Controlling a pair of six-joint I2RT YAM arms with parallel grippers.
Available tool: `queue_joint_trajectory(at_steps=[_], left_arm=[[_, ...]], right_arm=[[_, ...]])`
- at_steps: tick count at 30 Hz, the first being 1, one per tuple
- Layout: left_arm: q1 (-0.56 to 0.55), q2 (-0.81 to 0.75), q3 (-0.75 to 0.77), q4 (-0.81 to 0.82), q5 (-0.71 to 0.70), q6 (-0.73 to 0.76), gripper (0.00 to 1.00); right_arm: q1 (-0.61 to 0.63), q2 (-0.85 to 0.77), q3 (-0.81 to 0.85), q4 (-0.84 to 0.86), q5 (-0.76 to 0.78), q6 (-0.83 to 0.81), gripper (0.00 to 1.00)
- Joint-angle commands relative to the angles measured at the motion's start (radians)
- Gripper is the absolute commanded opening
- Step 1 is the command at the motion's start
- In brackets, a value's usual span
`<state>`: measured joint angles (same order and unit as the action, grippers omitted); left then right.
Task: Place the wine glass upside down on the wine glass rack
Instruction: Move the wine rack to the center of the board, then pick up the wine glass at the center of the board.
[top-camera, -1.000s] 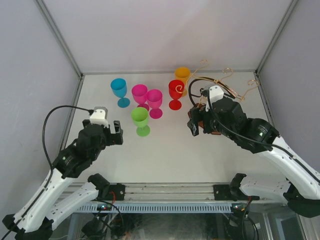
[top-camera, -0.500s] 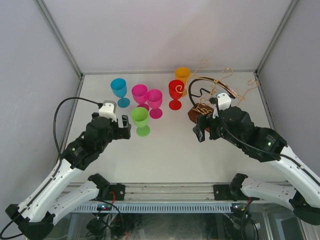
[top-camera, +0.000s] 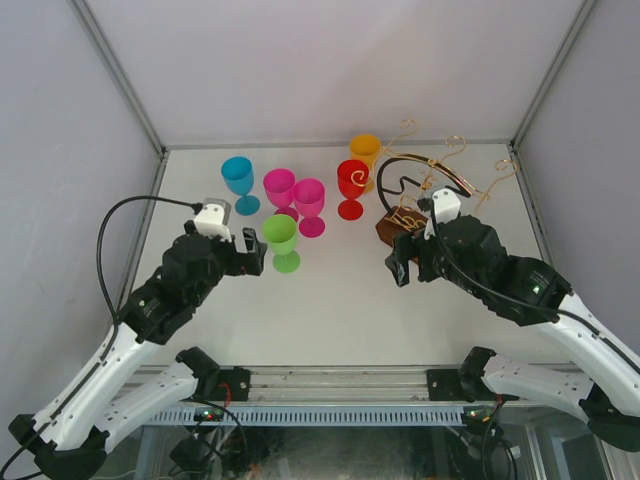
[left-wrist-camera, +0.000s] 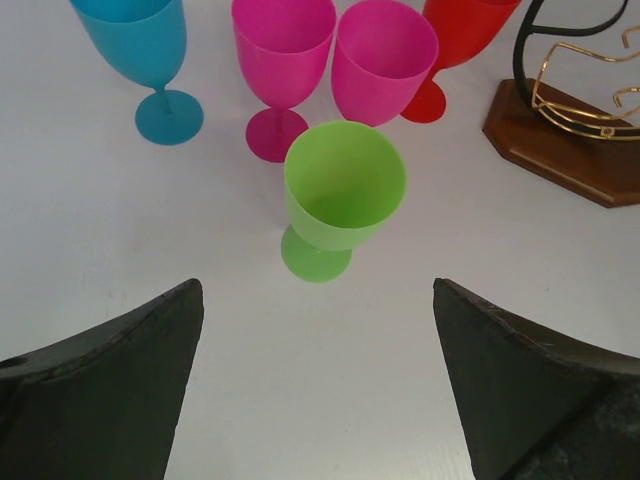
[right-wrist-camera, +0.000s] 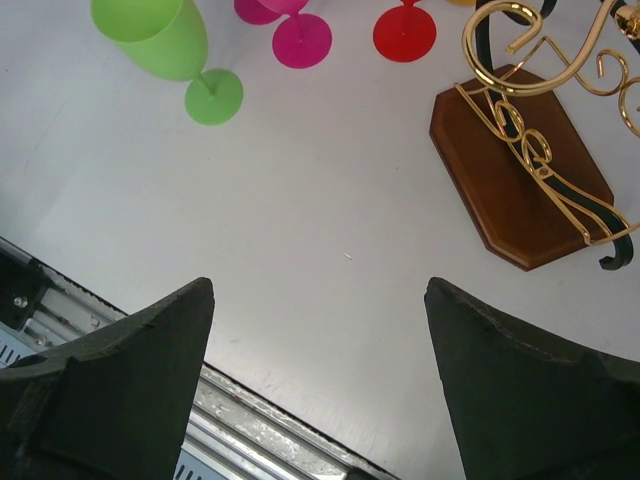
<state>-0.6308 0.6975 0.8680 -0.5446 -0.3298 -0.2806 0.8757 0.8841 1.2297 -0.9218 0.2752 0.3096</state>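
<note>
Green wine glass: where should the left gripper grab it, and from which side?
Grip the green wine glass by its bowl, coming in from the near side. It stands upright, the open left gripper faces it, and two pink glasses crowd its far side. That likely leaves the stem free for the rack.

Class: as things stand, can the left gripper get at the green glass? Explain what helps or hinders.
Probably yes. The left gripper is open, the green glass stands upright straight ahead, nothing between them; two pink glasses crowd close behind it.
</note>
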Motion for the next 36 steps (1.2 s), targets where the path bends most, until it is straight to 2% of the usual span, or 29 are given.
queue_joint_trajectory(at_steps=[1, 6, 12, 17, 23, 36], left_arm=[[-0.003, 0.026, 0.067, 0.010, 0.070, 0.057, 1.00], [-0.010, 0.106, 0.107, -0.033, 0.118, 0.108, 1.00], [-0.049, 0.200, 0.142, -0.098, 0.041, 0.113, 1.00], [-0.076, 0.262, 0.132, -0.101, 0.029, 0.097, 1.00], [-0.095, 0.311, 0.095, -0.043, 0.055, 0.070, 1.00], [-0.095, 0.496, 0.108, 0.088, -0.039, -0.003, 1.00]], right_arm=[[0.007, -0.029, -0.039, 0.043, -0.001, -0.004, 0.86], [0.006, -0.033, -0.053, 0.034, 0.011, -0.007, 0.86], [0.004, -0.037, -0.068, 0.042, 0.019, -0.009, 0.86], [0.003, -0.037, -0.077, 0.046, 0.019, -0.009, 0.86], [0.000, -0.042, -0.097, 0.053, 0.014, -0.009, 0.86], [-0.007, -0.040, -0.117, 0.058, 0.015, -0.018, 0.87]])
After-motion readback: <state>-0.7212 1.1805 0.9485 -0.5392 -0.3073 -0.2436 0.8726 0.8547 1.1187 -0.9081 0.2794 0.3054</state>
